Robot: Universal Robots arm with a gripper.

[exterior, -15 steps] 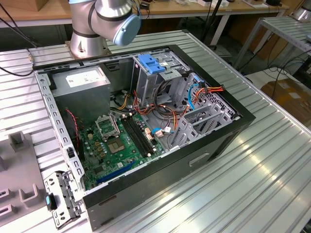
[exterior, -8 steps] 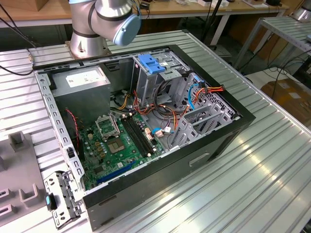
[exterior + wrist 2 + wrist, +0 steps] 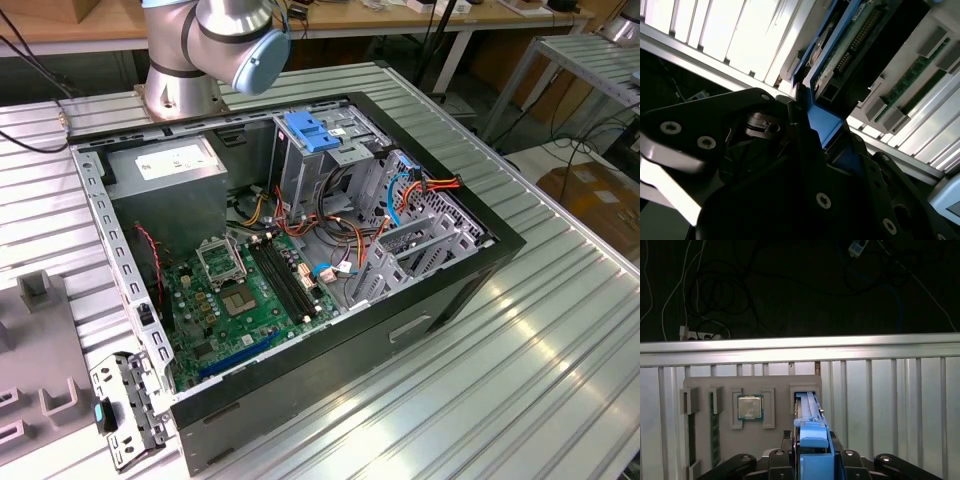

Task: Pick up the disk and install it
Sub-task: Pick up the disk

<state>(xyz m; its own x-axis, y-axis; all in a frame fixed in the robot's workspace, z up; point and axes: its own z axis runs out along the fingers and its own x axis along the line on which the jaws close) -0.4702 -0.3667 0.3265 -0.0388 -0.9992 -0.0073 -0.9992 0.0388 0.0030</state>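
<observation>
Slatted aluminium bench (image 3: 890, 390) with a grey parts tray (image 3: 775, 382) sitting on it. In the first wrist view the disk (image 3: 807, 407) stands on edge in one of the tray's slots, just beside the pocket holding the processor chip (image 3: 749, 407). The end effector (image 3: 813, 442) looks clamped onto the disk's blue rail end, and the second wrist view backs that up, with blue plastic squeezed between the jaws. I can't tell if the disk has cleared the slot.

My worry is that the grip seems to be on plastic at one end only. Any tilt could jam the disk against the slot walls, or let it pivot and slip out. Over in the exterior view, the computer case (image 3: 400, 300) has loose wires (image 3: 330, 225) right by the drive cage (image 3: 340, 160), so a snag or a crooked entry looks likely.
</observation>
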